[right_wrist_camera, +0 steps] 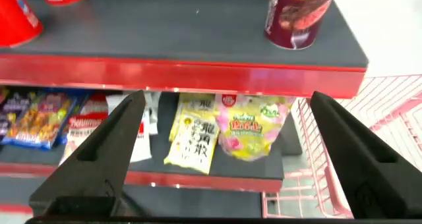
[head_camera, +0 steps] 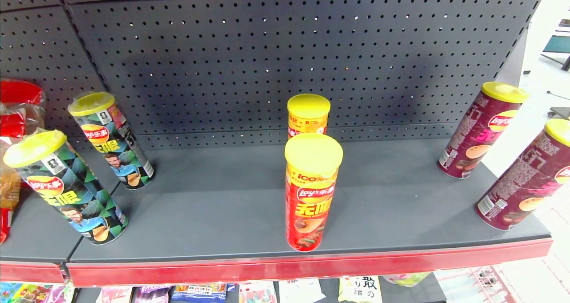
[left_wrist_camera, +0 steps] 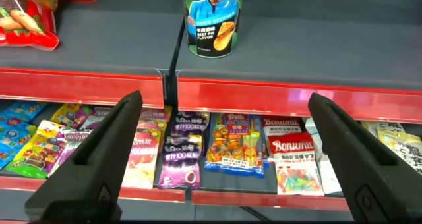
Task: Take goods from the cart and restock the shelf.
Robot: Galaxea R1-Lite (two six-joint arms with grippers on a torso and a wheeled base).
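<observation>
**Head view.**
- Grey shelf (head_camera: 213, 205) with a red front edge and a perforated back panel (head_camera: 267, 49).
- Six upright chip cans with yellow lids stand on it in three pairs, the pairs well apart.
- Left: front green can (head_camera: 67, 187) and rear green can (head_camera: 113, 138).
- Middle: front red can (head_camera: 311, 191), with the rear red can (head_camera: 308, 113) just behind it.
- Right: rear maroon can (head_camera: 483, 129), and the front maroon can (head_camera: 525, 178) near the shelf's end.
- Snack bags (head_camera: 13, 116) lie at the far left.
- Packets (head_camera: 200, 292) sit on the shelf below.

**Left wrist view.**
- Left gripper (left_wrist_camera: 224, 99): fingers (left_wrist_camera: 99, 158) spread wide, nothing between them.
- It sits in front of the shelf's red edge, lower than the board.
- A green can (left_wrist_camera: 212, 20) stands near the front edge, above the gap between the fingers and apart from both.
- Candy packets (left_wrist_camera: 231, 145) on the lower shelf show through the gap.
- A red snack bag (left_wrist_camera: 26, 16) lies on the upper board, off to one side.

**Right wrist view.**
- Right gripper (right_wrist_camera: 227, 95): fingers (right_wrist_camera: 359, 151) spread wide, holding nothing.
- It is below and in front of the red edge.
- A maroon can (right_wrist_camera: 300, 13) stands on the board above, nearer one finger, with no contact.
- A red can (right_wrist_camera: 16, 16) stands at the far side.
- Packets (right_wrist_camera: 247, 125) lie below, seen between the fingers.
- The pink wire cart (right_wrist_camera: 323, 165) is beside the shelf's end.
</observation>
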